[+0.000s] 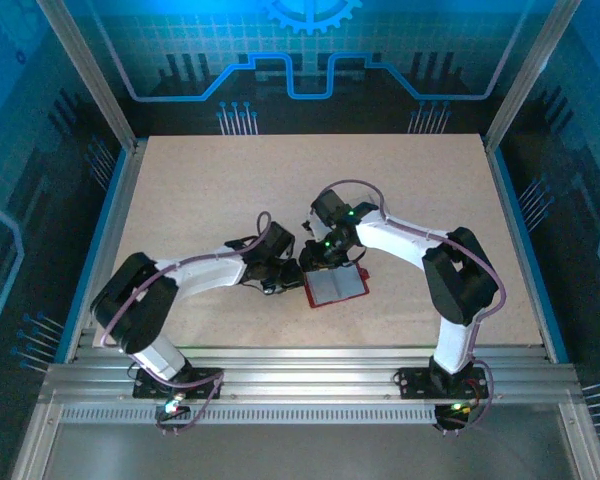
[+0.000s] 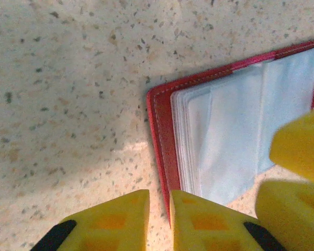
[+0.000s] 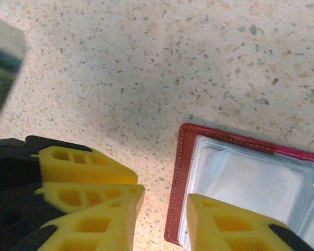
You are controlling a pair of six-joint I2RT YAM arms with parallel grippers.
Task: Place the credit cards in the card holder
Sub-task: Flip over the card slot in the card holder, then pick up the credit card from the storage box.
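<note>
The card holder point(image 1: 336, 288) lies open on the table, a dark-red cover with pale clear pockets facing up. A pale sheet point(image 2: 235, 130) sits in the pockets; I cannot tell whether it is one of the credit cards. My left gripper point(image 2: 159, 222) stands at the holder's left edge point(image 2: 159, 136), its jaws a narrow gap apart, and the red edge runs along the inner face of the right finger. My right gripper point(image 3: 165, 225) is open at the holder's far left corner point(image 3: 180, 172). One of its fingers point(image 3: 235, 225) is over the pockets and the other is over bare table.
The two grippers point(image 1: 285, 275) point(image 1: 330, 256) crowd together at the holder's left side. The right gripper's yellow fingers point(image 2: 298, 151) reach into the left wrist view. The beige speckled table point(image 1: 230, 190) stretches behind them. Aluminium rails point(image 1: 310, 375) line the near edge.
</note>
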